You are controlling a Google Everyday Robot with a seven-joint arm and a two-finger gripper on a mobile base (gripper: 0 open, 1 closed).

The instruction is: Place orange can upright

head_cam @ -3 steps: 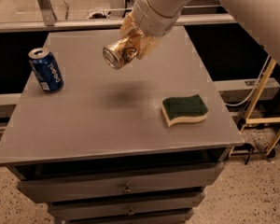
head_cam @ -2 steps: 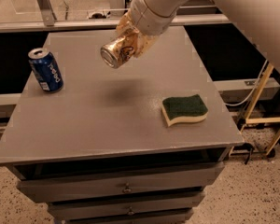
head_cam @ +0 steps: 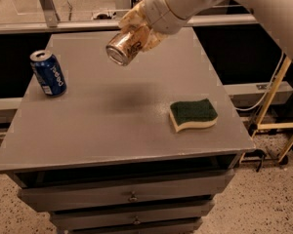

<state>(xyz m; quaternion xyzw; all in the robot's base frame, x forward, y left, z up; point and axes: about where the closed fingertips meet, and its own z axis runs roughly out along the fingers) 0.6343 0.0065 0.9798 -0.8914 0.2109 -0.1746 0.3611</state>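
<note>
The orange can (head_cam: 125, 47) is a coppery can held in the air above the middle of the grey table (head_cam: 112, 130). It lies tilted, its silver end facing down-left toward the camera. My gripper (head_cam: 139, 30) is shut on the orange can from the upper right, its pale fingers wrapped around the can's body. A dark shadow falls on the table below the can.
A blue Pepsi can (head_cam: 48, 72) stands upright at the table's left side. A green and yellow sponge (head_cam: 193, 114) lies at the right, near the table's edge. Drawers sit below the tabletop. A yellow frame (head_cam: 278, 101) stands to the right of the table.
My gripper has shifted slightly up and to the left with the can still held and tilted.
</note>
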